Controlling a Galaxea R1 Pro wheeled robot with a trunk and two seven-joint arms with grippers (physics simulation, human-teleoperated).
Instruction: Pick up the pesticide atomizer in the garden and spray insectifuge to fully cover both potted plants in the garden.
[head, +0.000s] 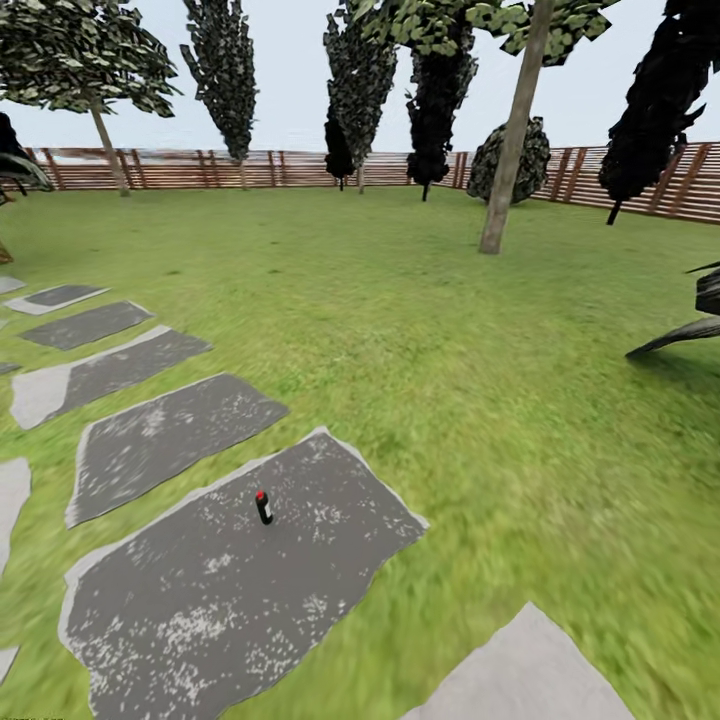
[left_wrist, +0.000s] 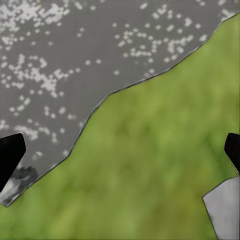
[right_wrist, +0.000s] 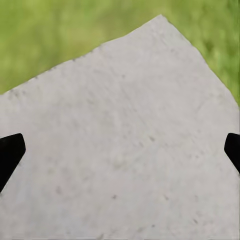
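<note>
The robot looks to be at the approach step: the spray bottle (head: 264, 507) stands upright on a dark stepping stone (head: 200, 590) out ahead, nothing picked up yet. The next move, I judge, calls for rolling closer and lowering one arm until the bottle sits between its fingers.

The left claw (left_wrist: 120, 155) is spread wide and empty, its dark fingertips (left_wrist: 10, 157) hanging over grass (left_wrist: 150, 165) beside a speckled stone edge. The right claw (right_wrist: 120, 155) is equally wide, holding nothing, hanging over a pale stone (right_wrist: 125, 150). The bottle lies well ahead of both claws.
</note>
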